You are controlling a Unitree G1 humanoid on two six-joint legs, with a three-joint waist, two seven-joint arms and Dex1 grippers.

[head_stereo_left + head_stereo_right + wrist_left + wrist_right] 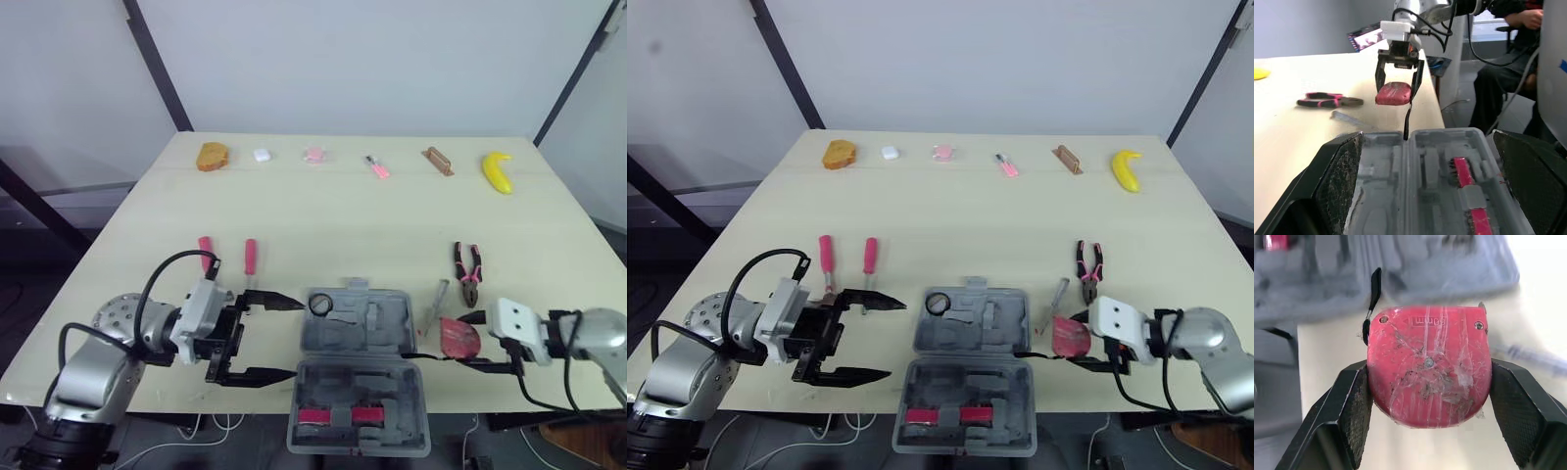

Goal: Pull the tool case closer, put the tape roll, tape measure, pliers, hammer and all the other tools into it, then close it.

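Observation:
The grey tool case (372, 328) lies open at the table's front edge, its near half (392, 431) hanging past the edge. A black tape roll (320, 305) sits in its far left corner. My right gripper (462, 341) is shut on the red tape measure (1427, 382), just right of the case and low over the table; its black strap (1373, 293) hangs toward the case. My left gripper (284, 338) stands open beside the case's left side, holding nothing. Pink-handled pliers (468, 272) lie behind the right gripper. Two pink-handled screwdrivers (205, 253) (250, 257) lie behind the left gripper.
A slim grey tool (436, 304) lies between the case and the pliers. Along the far edge sit a bread piece (212, 157), a white item (262, 154), a pink item (314, 154), a pink pen (377, 166), a brown block (438, 161) and a banana (498, 172). A person (1508, 19) sits beyond the table.

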